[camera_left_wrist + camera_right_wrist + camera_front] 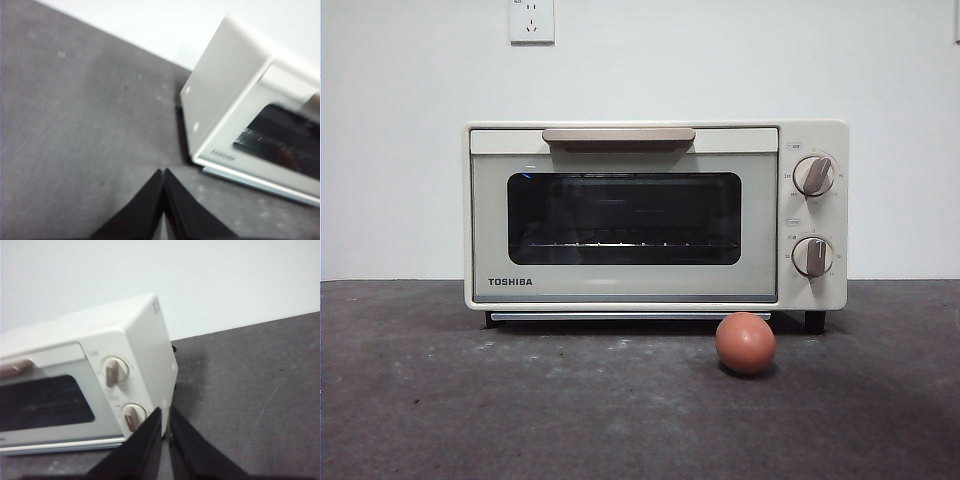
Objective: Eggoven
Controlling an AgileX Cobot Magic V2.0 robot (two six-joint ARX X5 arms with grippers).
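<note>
A cream TOSHIBA toaster oven (625,215) stands on the dark table with its door closed, a tan handle (618,137) along the top and two knobs (814,175) at the right. A reddish-brown egg (745,343) lies on the table just in front of the oven's right part. My left gripper (163,172) hovers shut and holding nothing off the oven's left corner (227,95). My right gripper (165,411) is shut too, holding nothing beside the oven's knob side (120,371). Neither wrist view shows the egg, and neither arm appears in the front view.
A white wall with a power socket (531,20) rises behind the oven. The dark grey tabletop (470,400) stretches in front of and to both sides of the oven.
</note>
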